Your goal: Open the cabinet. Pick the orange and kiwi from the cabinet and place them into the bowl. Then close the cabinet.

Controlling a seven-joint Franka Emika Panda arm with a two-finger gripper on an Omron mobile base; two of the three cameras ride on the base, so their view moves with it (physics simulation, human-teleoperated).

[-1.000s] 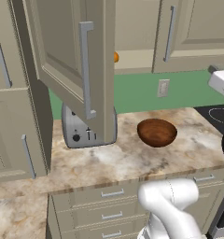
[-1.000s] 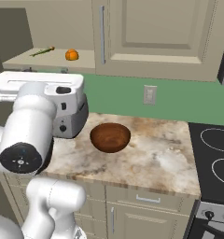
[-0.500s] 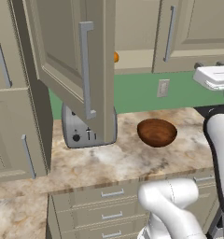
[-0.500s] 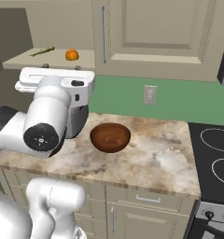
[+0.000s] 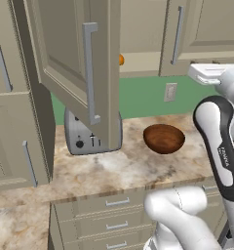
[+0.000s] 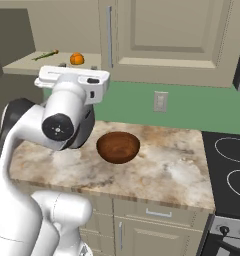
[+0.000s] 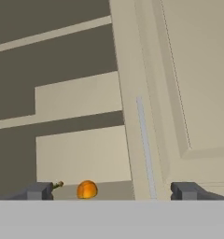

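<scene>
The cabinet (image 5: 80, 73) stands with its left door swung wide toward the left base camera, the long silver handle (image 5: 89, 73) facing out; that door hides most of the interior from this side, leaving a sliver of the orange (image 5: 121, 59) at its edge. From the right base view the open bay is plain — the orange (image 6: 77, 58) sits on the bottom shelf (image 6: 27, 66) near its front, with a thin green-and-orange item (image 6: 46, 54) lying just behind and to its left; the cabinet's right door (image 6: 167, 35) is shut beside it. No kiwi can be made out with certainty in any view.

The hand view looks into the open bay: the gripper (image 7: 111, 191) has its two dark fingertips (image 7: 39, 191) set wide apart with nothing between them; the orange (image 7: 87, 189) lies low between the tips, nearer one of them, and the shut door's handle (image 7: 145, 144) runs alongside.

The bowl (image 5: 164, 138) rests on the marble counter (image 5: 114, 168), apart from the toaster (image 5: 85, 139) that the open door partly covers in the left base view; in the right base view the bowl (image 6: 118, 146) is just beside the arm's white bulk, and a stove (image 6: 232, 165) shows at the counter's end.
</scene>
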